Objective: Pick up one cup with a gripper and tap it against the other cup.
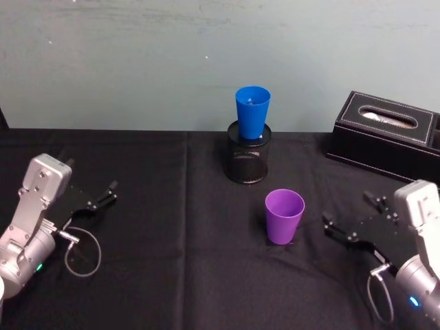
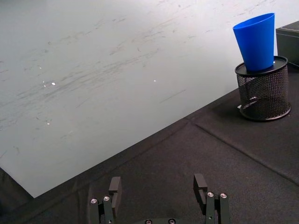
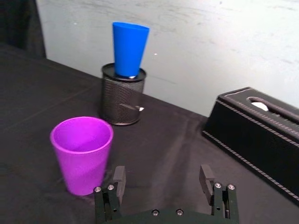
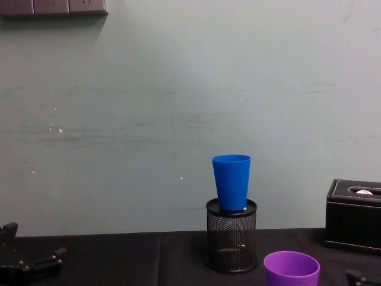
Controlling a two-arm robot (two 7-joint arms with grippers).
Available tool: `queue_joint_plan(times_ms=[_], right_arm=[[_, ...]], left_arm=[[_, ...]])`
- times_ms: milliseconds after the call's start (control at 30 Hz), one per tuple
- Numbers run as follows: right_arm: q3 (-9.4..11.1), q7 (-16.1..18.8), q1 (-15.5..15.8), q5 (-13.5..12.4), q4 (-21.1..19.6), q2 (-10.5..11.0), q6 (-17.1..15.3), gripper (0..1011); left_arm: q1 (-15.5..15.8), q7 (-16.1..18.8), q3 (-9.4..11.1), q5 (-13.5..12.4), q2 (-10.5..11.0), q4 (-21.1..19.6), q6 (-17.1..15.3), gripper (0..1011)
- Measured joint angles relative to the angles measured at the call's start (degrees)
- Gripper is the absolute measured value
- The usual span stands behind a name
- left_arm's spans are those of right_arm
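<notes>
Pale grey-green wall point(image 1: 137, 62), scuffed and streaked, fills the whole back of the room before me. Below it lies the surface point(image 1: 172, 275), covered in a black cloth with fold lines running across and toward me. At the far right of the cloth sits a black tissue box point(image 1: 385, 134) with pale stitching, a white tissue showing in its slot. Near the middle, close to the wall, stands a black mesh pen holder point(image 1: 247, 161). The blue cup point(image 1: 252, 110) stands upright with its base resting on the holder's top, mouth up. The purple cup point(image 1: 284, 215) stands upright on the cloth in front of the holder, nearer to me, a little to the right and apart from it. My right claw point(image 1: 347, 210) hangs low to the right of the purple cup, near it but not touching, fingers spread wide and holding nothing. My left claw point(image 1: 103, 196) hangs low at the left of the cloth, well apart from both cups, its fingers likewise spread and empty.
</notes>
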State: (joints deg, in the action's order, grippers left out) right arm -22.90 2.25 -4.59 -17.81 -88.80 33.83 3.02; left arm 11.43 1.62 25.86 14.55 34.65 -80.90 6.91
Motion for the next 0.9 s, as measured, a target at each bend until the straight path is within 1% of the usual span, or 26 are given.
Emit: queue_joint_plan(times_ms=[467,700,800,900], right_arm=[[-0.93,3.94,1.83,0.63,-1.49,-2.20,0.12,1003],[-1.02,4.78,2.06,1.19,-1.70,-3.45,0.27,1003],[-0.99,5.24,1.93,1.46,-1.42,-4.51,0.32,1003],[-0.99,5.58,1.77,1.63,-1.13,-5.11,0.32,1003]], left_arm=[[0.00,0.00,0.00,0.00,0.00,0.00,0.00,1011],[0.00,0.00,0.00,0.00,0.00,0.00,0.00,1011],[0.00,0.00,0.00,0.00,0.00,0.00,0.00,1011],[0.00,0.00,0.00,0.00,0.00,0.00,0.00,1011]])
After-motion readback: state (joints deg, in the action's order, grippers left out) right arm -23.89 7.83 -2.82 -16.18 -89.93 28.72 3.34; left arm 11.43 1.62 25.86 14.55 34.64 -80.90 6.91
